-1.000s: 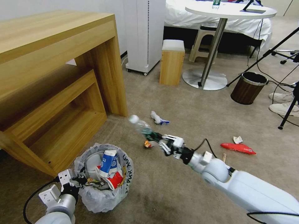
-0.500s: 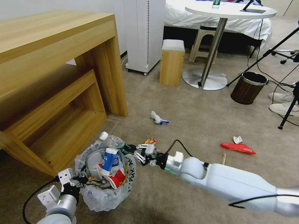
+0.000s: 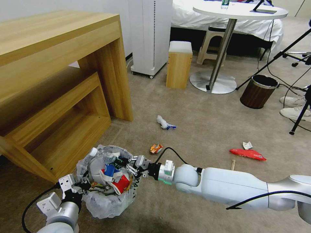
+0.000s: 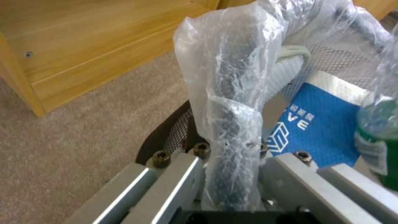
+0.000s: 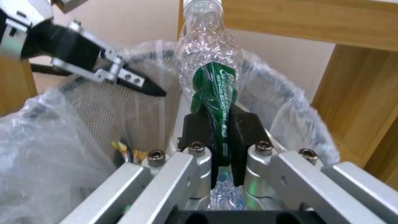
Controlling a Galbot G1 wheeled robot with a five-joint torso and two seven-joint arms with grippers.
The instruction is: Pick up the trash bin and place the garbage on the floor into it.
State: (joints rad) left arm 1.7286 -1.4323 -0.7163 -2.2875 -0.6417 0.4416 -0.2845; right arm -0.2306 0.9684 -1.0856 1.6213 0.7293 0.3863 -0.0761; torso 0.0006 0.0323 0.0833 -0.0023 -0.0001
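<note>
Holding: right pincer clamps bottle above trash bin; left pincer grips its rim. Lower your bottle centrally before opening.

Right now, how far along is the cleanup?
Done: trash bin is held at its rim by the left gripper and already contains a blue-white cup.
In hand: right gripper holds a bottle over it.
Left on the floor: red snack bag, tissues, crushed can, stick.
</note>
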